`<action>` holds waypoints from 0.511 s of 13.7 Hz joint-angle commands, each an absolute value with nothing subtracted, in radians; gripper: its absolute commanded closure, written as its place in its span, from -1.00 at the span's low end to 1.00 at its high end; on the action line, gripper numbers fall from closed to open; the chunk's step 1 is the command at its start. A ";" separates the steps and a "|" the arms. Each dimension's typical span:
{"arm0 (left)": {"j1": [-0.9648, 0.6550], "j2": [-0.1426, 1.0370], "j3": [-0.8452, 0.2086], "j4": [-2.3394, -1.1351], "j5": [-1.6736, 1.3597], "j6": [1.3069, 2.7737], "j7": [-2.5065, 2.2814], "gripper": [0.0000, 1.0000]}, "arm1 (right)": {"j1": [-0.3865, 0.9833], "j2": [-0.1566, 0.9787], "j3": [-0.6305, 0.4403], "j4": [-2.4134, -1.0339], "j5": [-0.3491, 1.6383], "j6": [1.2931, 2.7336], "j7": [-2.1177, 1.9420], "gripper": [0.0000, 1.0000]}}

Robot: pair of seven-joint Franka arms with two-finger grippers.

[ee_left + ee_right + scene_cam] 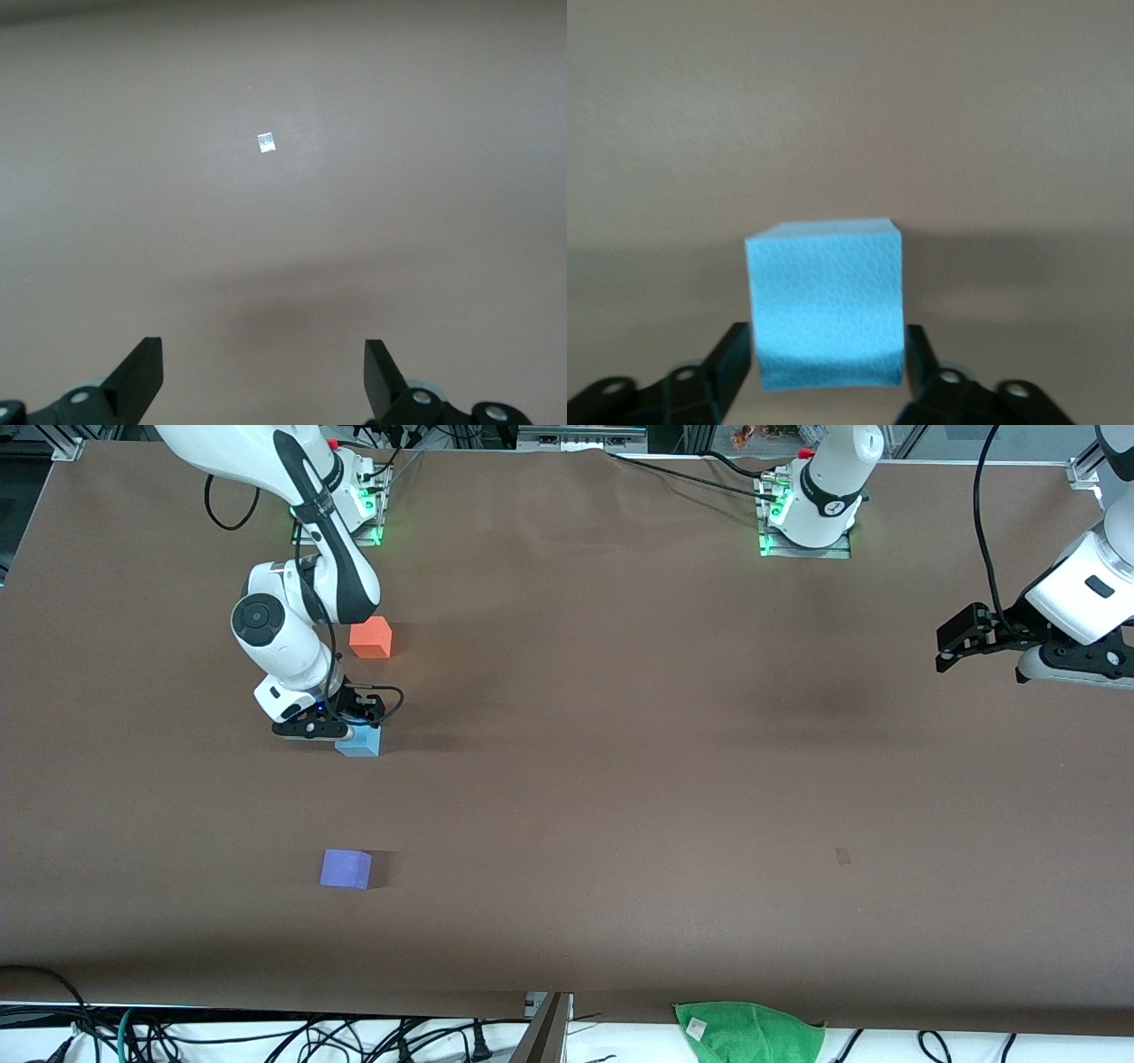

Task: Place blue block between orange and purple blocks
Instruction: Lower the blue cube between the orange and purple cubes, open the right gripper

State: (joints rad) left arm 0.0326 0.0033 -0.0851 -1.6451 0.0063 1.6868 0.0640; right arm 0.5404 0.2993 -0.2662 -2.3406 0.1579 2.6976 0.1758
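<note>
The blue block (361, 742) is between the fingers of my right gripper (345, 732), which is opening around it low over the table. In the right wrist view the blue block (826, 301) fills the gap, with a black finger (733, 354) on each side. The orange block (370, 638) sits on the table closer to the robots' bases. The purple block (345, 868) sits nearer to the front camera. The blue block is roughly on the line between them. My left gripper (950, 642) waits open and empty, up over the left arm's end of the table, and shows open in its wrist view (263, 372).
The brown table cover (620, 779) carries a small pale mark (842, 856), which the left wrist view shows as a white tag (266, 142). A green cloth (749, 1032) lies off the table's front edge. Cables run along that edge.
</note>
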 commanded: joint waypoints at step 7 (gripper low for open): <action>0.028 0.026 -0.086 -1.603 0.000 1.664 0.054 -1.00 | 0.540 0.258 -0.305 -2.045 0.169 2.292 0.051 -1.00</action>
State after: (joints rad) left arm 0.0325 0.0083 -0.0857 -1.6414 0.0063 1.6868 0.0640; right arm 0.5405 0.2635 -0.2785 -2.1305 0.1578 2.4000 0.1136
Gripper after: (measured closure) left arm 0.000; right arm 0.000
